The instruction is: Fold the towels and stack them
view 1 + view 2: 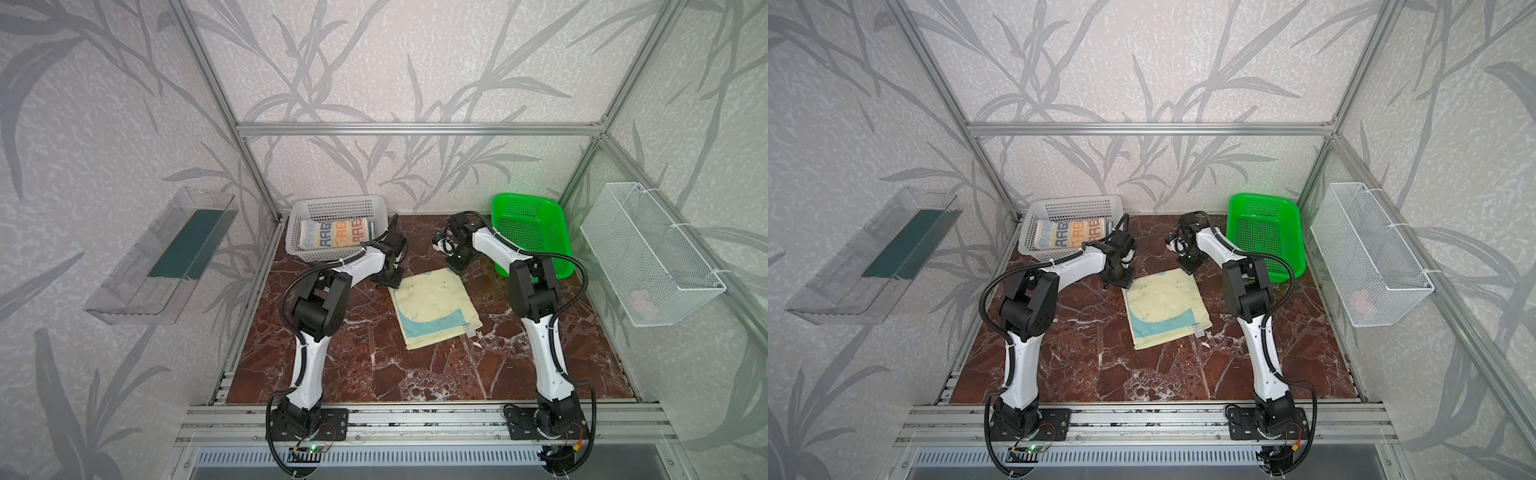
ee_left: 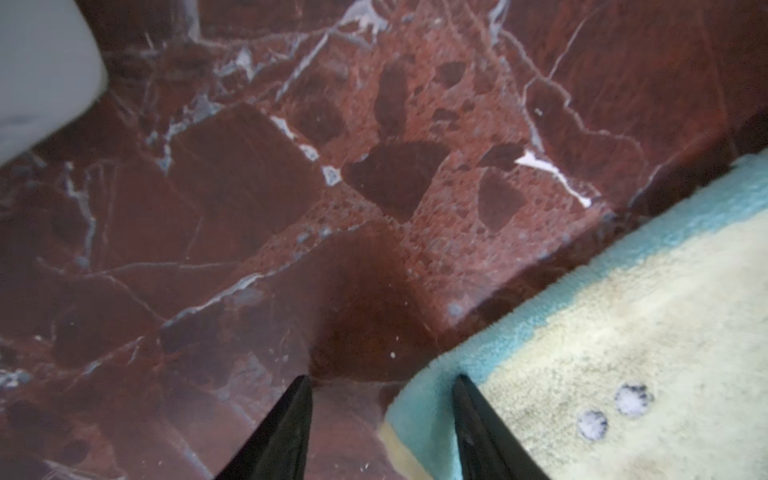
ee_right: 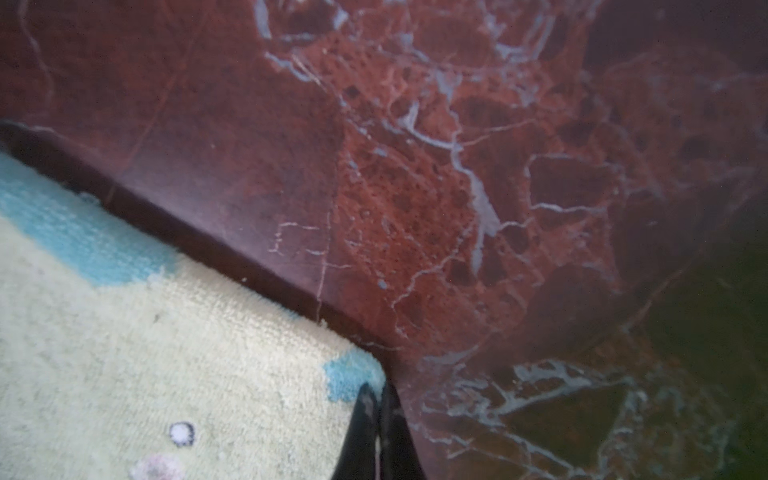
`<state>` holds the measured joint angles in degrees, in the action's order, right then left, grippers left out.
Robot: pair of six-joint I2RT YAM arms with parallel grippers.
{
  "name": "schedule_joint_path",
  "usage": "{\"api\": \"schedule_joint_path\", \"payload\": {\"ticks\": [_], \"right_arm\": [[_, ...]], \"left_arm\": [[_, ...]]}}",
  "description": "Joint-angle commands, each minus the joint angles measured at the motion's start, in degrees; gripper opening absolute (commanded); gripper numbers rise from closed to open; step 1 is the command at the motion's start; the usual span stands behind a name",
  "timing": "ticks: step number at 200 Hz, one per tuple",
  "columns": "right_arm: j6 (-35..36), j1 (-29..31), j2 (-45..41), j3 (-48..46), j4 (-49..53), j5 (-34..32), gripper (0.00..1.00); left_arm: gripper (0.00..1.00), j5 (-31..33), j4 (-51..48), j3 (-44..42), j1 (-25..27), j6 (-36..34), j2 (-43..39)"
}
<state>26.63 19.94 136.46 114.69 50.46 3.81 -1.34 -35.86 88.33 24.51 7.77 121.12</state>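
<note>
Top views: you look from high over the front edge, down toward the back wall; both take in the whole table (image 1: 374, 365).
Left wrist: you hang close over the table, looking past the left gripper (image 2: 380, 378) at one towel (image 2: 623, 353) corner.
Right wrist: equally close, past the right gripper (image 3: 376, 386), at another corner.
Shared: all four show the towel.

Near half of the red-brown marble tabletop (image 1: 374, 374) is wide open. Far corners are taken: grey slotted plastic basket (image 1: 336, 210) left, green mesh plastic basket (image 1: 532, 228) right. A pale yellow-and-teal towel (image 1: 432, 303) lies flat mid-tabletop.
</note>
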Motion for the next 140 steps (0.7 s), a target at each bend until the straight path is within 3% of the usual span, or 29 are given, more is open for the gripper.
{"api": "schedule_joint_path", "payload": {"ticks": [1, 71, 100, 140], "right_arm": [[0.7, 0.0, 0.6, -0.9, 0.8, -1.7, 0.00], [0.3, 0.0, 0.2, -1.0, 0.6, -1.9, 0.00], [0.4, 0.1, -0.2, -1.2, 0.6, -2.1, 0.00], [0.5, 0.2, -0.7, -2.0, 0.6, -2.0, 0.00]], "left_arm": [[0.55, -7.3, 0.2, -3.5, -2.8, 1.8, -4.2], [0.55, -9.9, 2.8, -5.8, -3.5, 3.4, -6.8], [0.54, -14.5, 3.7, -4.9, -3.4, 3.1, -7.1], [0.44, -13.5, 2.1, -2.5, -3.4, 2.9, -4.3]]}}
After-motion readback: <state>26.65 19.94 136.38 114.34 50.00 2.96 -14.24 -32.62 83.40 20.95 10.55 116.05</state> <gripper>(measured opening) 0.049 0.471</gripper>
